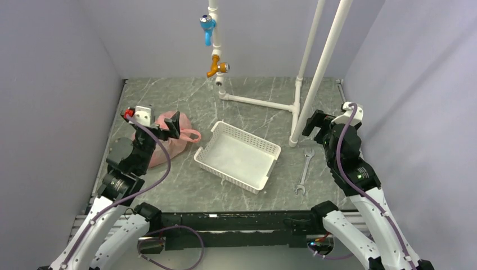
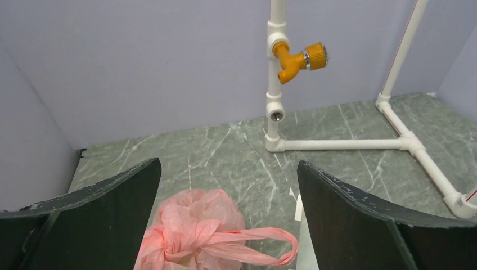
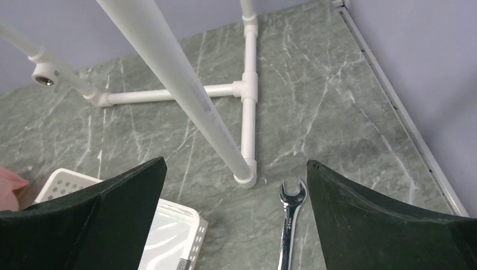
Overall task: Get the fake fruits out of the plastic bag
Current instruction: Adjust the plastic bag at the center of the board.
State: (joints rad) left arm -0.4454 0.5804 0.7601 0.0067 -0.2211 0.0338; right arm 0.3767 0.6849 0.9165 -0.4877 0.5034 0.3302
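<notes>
The pink plastic bag [image 1: 164, 145] lies bunched and tied at the left of the table, with one loop handle [image 1: 190, 135] stretched toward the white basket. In the left wrist view the bag [image 2: 191, 225] sits low between my fingers and its handle [image 2: 270, 247] loops to the right. The fake fruits are hidden inside the bag. My left gripper [image 1: 169, 128] hovers over the bag's top, open and empty [image 2: 228, 164]. My right gripper [image 1: 318, 125] is open and empty [image 3: 235, 163] at the right, beside the slanted pipe, far from the bag.
A white slotted basket [image 1: 264, 147] stands at the middle [image 3: 191, 236]. A steel wrench [image 1: 304, 171] lies right of it [image 3: 289, 219]. A white pipe frame [image 1: 259, 102] with orange and blue valves stands at the back, with two slanted pipes [image 1: 320, 67]. Grey walls enclose the table.
</notes>
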